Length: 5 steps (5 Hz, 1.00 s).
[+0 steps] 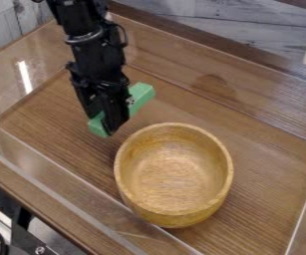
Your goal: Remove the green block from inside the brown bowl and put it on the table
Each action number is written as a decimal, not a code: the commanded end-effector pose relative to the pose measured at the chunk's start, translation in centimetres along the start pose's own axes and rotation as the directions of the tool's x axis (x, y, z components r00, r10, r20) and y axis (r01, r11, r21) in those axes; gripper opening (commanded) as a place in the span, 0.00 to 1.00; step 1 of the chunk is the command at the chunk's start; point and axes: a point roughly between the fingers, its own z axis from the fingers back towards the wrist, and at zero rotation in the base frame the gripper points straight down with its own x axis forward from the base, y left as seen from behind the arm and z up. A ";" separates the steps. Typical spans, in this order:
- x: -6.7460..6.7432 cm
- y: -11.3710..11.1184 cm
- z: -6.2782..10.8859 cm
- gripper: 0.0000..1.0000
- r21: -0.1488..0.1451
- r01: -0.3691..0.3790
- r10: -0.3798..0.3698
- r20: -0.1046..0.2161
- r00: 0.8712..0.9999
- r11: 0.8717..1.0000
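The green block (137,98) is outside the brown bowl (174,171), just beyond the bowl's far-left rim, tilted with its low end above the table (235,95). My black gripper (106,118) points steeply down and is shut on the green block, its fingers covering the block's middle. The bowl holds nothing; its inside shows bare wood grain.
Clear acrylic walls (62,189) border the table along the near and left sides. A grey wall runs behind the far edge. The black arm (82,35) rises from the gripper toward the top left.
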 end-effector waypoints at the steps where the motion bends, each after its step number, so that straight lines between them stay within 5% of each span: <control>1: 1.0 0.7 1.2 0.00 0.023 -0.002 0.001 0.047 0.999 1.000; 5: 1.0 1.1 1.0 0.00 0.012 -0.007 0.007 0.043 0.999 1.000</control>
